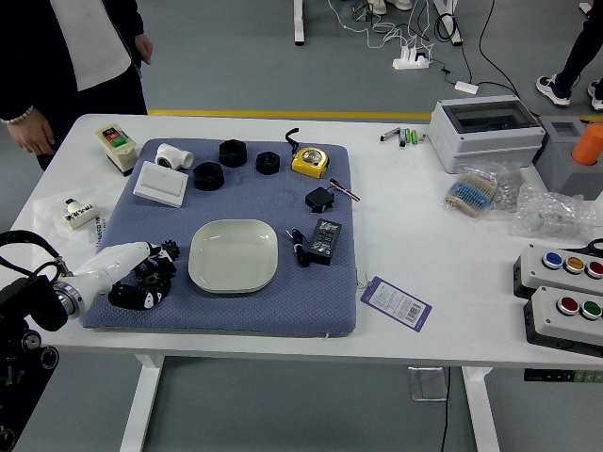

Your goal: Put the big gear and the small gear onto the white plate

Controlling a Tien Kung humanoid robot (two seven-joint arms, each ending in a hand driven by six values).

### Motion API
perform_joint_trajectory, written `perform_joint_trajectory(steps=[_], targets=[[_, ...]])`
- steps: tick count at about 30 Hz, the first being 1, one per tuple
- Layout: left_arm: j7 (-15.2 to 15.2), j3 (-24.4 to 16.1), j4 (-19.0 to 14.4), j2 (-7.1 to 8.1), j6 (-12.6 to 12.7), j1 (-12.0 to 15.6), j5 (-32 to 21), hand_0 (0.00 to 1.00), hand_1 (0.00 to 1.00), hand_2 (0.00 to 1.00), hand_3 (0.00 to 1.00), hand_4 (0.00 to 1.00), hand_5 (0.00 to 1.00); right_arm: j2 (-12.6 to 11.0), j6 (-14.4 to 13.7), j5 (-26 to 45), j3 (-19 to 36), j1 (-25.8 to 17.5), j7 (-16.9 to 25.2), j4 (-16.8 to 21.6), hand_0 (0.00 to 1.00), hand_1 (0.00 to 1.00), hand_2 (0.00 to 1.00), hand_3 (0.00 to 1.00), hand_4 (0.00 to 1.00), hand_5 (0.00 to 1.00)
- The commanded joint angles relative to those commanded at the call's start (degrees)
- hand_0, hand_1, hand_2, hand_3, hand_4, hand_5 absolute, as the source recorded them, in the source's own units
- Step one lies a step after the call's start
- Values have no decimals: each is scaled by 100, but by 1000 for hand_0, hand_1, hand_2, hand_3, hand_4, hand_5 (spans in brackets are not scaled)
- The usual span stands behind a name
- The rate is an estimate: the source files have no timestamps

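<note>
Desk (396, 341) and blue-grey mat (236, 320) carry the small things, with the white plate (234, 256) lying flat near the mat's middle. The robot's left hand (105, 269), pale on its back, reaches in over the mat's left side and partly covers the big gear (161, 279); whether it grips the gear or stays loose around it cannot be told. The small gear (171, 250) sits just beyond the big one, close to the hand's far side. Both gears are left of the plate, outside its rim.

Behind them lie a white panel (161, 185), a white pipe fitting (174, 156), three black rings (209, 175) and a yellow tape measure (311, 161). Right of the plate are a black cable (300, 249) and a black box (325, 239), with a smaller black block (319, 199) farther back. A purple-edged tag (397, 303) lies on the bare desk beside the mat.

At the far left stands a person in a dark jacket (33, 56). One of the person's hands (34, 132) hangs near the desk's edge, the other (143, 48) by the body.
</note>
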Motion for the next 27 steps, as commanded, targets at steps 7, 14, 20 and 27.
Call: perform_joint_trajectory(steps=[7,14,20,27], targets=[[-1,-48,-103,21,-37,8,0,333,454,528,536,44,2,2,2,-4,1,7,-1,-2,696,706,736,563,789,642],[-26,-104,-221,42,22,-5,0,305,403,482,514,2,2,-1,2,-4,0,8,-2,-3,694,706,736,562,789,643],[-38,-108,-324,51,97,-36,0,303,395,476,515,2,2,-2,1,-11,12,11,-3,-2,694,706,736,563,789,643],[-19,-71,-538,76,187,-106,0,302,391,471,510,2,2,-3,0,-13,14,14,-6,-4,694,706,736,563,790,644]])
